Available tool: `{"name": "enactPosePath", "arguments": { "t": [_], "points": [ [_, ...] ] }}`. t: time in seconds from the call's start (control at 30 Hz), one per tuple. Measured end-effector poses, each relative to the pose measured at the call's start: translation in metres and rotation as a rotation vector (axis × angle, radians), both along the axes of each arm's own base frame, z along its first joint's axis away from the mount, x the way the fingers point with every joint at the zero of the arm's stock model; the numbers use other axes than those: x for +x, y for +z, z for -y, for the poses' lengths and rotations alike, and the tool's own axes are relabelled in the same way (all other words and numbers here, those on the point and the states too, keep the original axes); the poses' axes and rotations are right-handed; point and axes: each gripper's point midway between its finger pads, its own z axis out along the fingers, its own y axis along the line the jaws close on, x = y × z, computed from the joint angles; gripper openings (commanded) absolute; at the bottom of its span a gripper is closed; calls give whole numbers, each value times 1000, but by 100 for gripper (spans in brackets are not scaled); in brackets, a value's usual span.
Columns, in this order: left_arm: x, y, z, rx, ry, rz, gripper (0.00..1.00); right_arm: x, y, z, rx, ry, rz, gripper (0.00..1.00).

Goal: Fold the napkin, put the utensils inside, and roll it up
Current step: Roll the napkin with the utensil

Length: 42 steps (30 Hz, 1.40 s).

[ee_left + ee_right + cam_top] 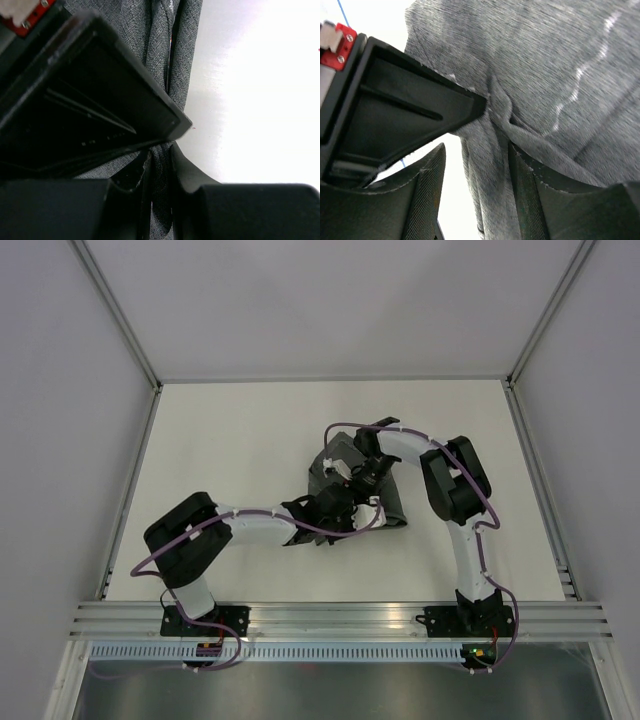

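Note:
The dark grey napkin (322, 472) lies bunched in folds at the middle of the white table. My left gripper (335, 503) is at its near side; in the left wrist view the gripper (161, 157) is shut on a narrow upright fold of the napkin (155, 40). My right gripper (362, 478) reaches in from the far right. In the right wrist view the gripper (476, 150) stands open around a ridge of the napkin (545, 60). The ridge lies against the right finger (520, 190), with bright table showing beside the left finger. The utensils are hidden or out of view.
The white table (230, 440) is boxed in by pale walls on three sides. An aluminium rail (340, 615) runs along the near edge, where both arm bases are bolted. Purple cables (340, 532) loop off both arms over the napkin.

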Motion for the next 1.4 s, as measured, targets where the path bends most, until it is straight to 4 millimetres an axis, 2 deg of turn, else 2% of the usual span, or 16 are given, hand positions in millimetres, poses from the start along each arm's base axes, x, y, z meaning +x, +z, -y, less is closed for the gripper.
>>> {"name": "enactPosePath", "arguments": {
  "t": [0.23,0.37,0.57,0.7,1.1,1.4],
  "points": [
    [-1,2,0,-26,4,-55,2,13,4,9,7,-30,48,62],
    [-4,1,-1,-28,2,-100,2,33,9,19,15,-65,130,63],
    [-4,1,-3,-42,6,-186,2,67,31,37,65,-150,261,63],
    [-3,1,-2,-56,11,-256,2,77,44,52,92,-206,347,63],
    [2,0,-1,-143,18,-527,2,60,67,83,173,-291,635,63],
    [6,-2,-2,-195,23,-771,2,31,81,86,260,-243,885,59]
  ]
}}
